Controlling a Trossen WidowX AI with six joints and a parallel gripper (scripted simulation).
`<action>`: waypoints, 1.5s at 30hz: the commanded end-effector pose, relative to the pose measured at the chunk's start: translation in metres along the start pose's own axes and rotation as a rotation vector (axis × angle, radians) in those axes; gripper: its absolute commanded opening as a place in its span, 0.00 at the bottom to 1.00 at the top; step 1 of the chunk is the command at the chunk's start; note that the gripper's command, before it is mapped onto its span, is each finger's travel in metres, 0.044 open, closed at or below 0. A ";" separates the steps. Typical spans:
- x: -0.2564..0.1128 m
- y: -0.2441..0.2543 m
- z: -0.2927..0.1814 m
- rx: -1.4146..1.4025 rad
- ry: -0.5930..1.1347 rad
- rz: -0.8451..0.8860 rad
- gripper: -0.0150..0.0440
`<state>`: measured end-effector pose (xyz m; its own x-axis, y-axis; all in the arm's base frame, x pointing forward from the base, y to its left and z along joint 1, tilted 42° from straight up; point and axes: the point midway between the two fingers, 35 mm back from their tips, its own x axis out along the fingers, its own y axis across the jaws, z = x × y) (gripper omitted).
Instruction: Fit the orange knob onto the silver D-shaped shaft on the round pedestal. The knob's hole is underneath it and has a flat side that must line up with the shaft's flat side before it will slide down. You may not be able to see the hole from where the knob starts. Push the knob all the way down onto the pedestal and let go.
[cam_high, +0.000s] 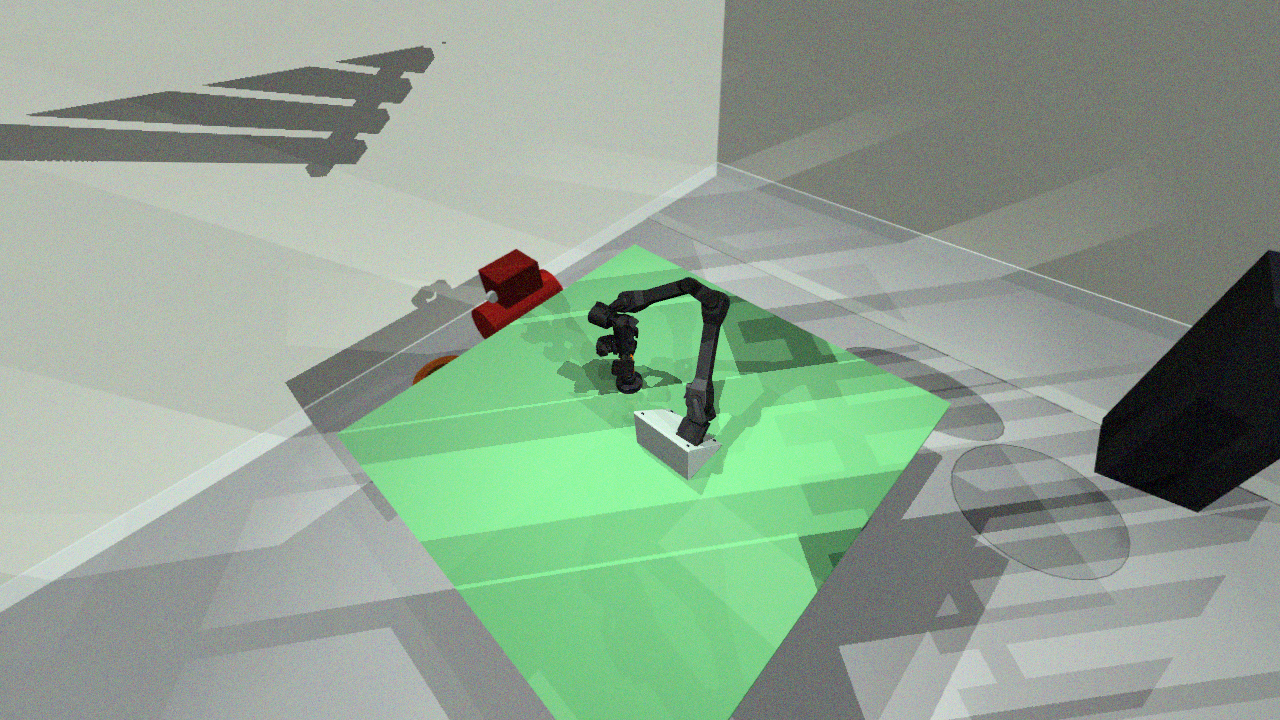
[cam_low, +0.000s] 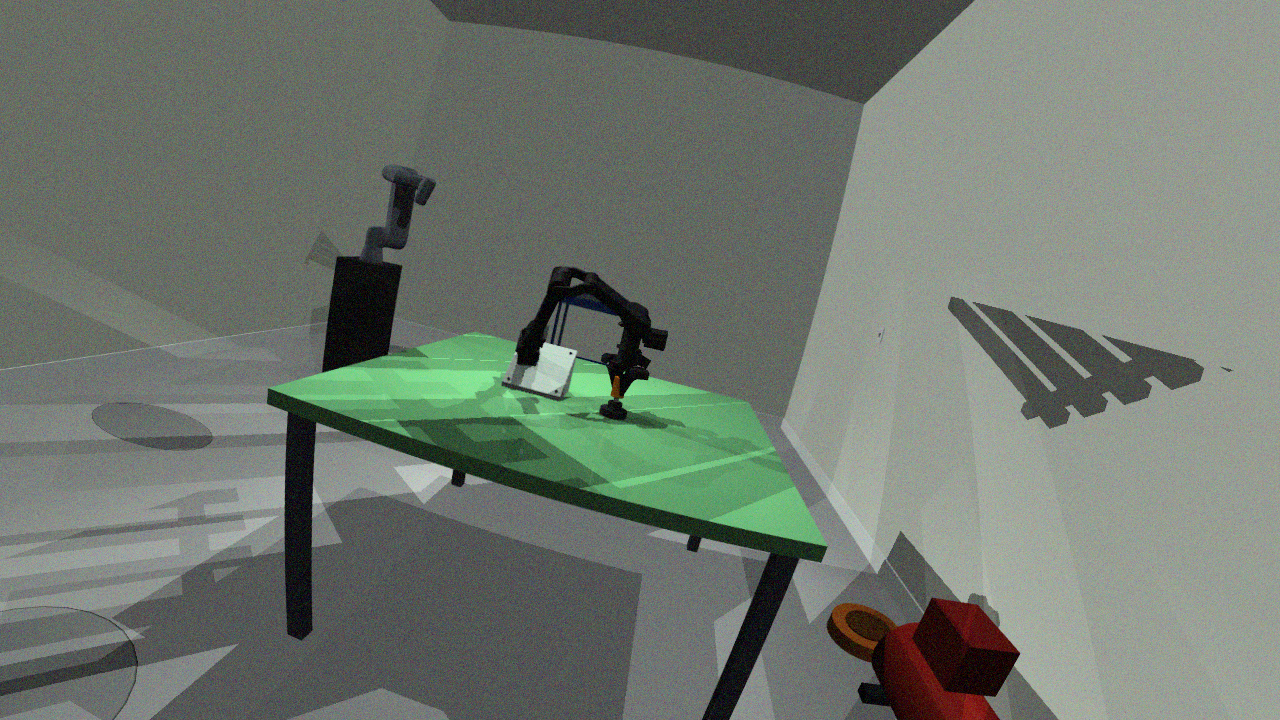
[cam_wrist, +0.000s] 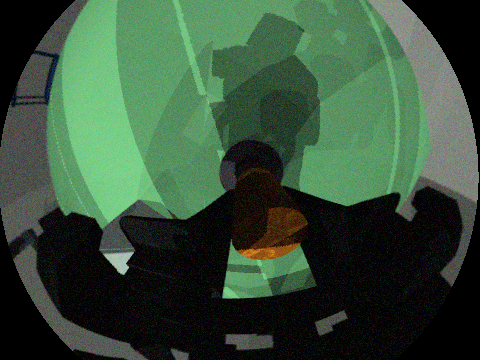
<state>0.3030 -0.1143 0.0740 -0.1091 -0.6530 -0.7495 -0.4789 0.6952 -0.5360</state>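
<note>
The orange knob is upright between the fingers of my gripper, which is shut on it. In the top view only an orange speck of it shows. The dark round pedestal stands on the green table, directly below the knob. In the exterior view a narrow gap shows between the knob's lower end and the pedestal. The silver shaft, its flat side and the knob's hole cannot be made out.
The arm's pale wedge-shaped base stands on the table beside the pedestal. Off the table are a red object, an orange ring and a black block bearing a grey arm.
</note>
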 end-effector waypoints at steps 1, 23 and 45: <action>0.001 0.000 0.000 0.002 0.001 -0.001 0.25; -0.004 -0.002 0.001 0.089 0.000 -0.001 0.25; 0.000 0.001 0.000 0.212 0.000 -0.001 0.25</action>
<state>0.3047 -0.1137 0.0747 -0.1084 -0.6534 -0.7492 -0.2906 0.7416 -0.6046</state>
